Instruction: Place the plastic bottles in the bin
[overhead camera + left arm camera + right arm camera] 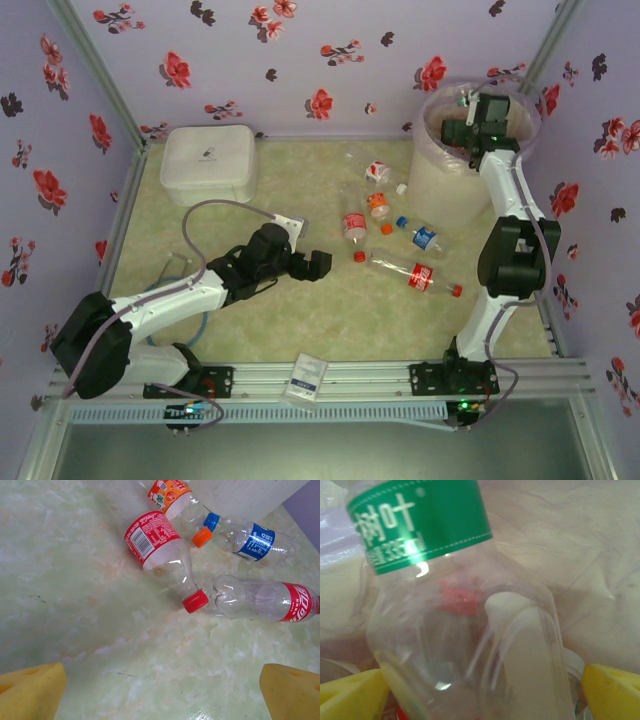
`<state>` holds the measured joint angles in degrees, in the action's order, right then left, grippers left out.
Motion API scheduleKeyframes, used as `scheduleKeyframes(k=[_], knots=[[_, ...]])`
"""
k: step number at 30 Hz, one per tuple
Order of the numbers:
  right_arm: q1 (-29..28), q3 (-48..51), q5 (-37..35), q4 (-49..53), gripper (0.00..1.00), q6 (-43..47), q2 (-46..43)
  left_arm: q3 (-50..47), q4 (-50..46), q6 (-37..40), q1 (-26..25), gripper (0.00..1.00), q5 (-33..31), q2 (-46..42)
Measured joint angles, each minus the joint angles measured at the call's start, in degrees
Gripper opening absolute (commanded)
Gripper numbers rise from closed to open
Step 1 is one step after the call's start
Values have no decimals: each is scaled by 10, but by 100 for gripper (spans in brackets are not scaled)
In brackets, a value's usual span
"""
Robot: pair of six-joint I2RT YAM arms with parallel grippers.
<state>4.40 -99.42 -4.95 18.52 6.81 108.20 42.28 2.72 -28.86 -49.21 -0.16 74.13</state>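
My left end effector (305,245) hovers low over the middle of the table (200,300). Its yellow fingers (31,690) are spread wide with nothing between them but bare surface. Ahead of it, in the left wrist view, four plastic bottles lie on their sides in a loose cluster. These are a red-labelled bottle (159,547) with its red cap (195,601) toward me, an orange-labelled bottle (170,494) just beyond it, a blue-labelled bottle (252,540) with a blue cap, and a longer clear bottle (260,600) with a red label, whose base end sits just beside that red cap. A fifth, a crushed bottle (376,172) with a red and white label, lies apart from the cluster, nearer the bin (440,185). The bin stands at the far right corner of the table. My right end effector (470,115) is over the mouth of the bin, jaws wide. In the right wrist view a green-labelled bottle (420,525) sits tilted between its fingers (615,685). A gap is visible on one side; on the other I cannot tell whether the pad touches the plastic. Behind that bottle is the bin's thin liner (570,535). A white lidded box (208,163) sits at the far left of the table.
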Motion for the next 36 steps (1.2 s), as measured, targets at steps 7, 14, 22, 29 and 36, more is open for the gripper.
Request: scheduleKeyframes(k=[7,14,22,29,36], knots=[[0,8,-17,12,99,-5,-69,10,-6,-6,0,100,0,6],[-17,92,-60,-39,99,-2,-205,62,-11,-12,0,100,-3,55],[-58,186,-83,-68,100,-20,-302,192,-14,-29,0,100,-11,180],[-94,242,-32,19,100,-121,-429,302,-37,-40,0,100,-14,316],[-94,312,94,96,99,-208,-525,383,-78,-40,0,100,-13,428]])
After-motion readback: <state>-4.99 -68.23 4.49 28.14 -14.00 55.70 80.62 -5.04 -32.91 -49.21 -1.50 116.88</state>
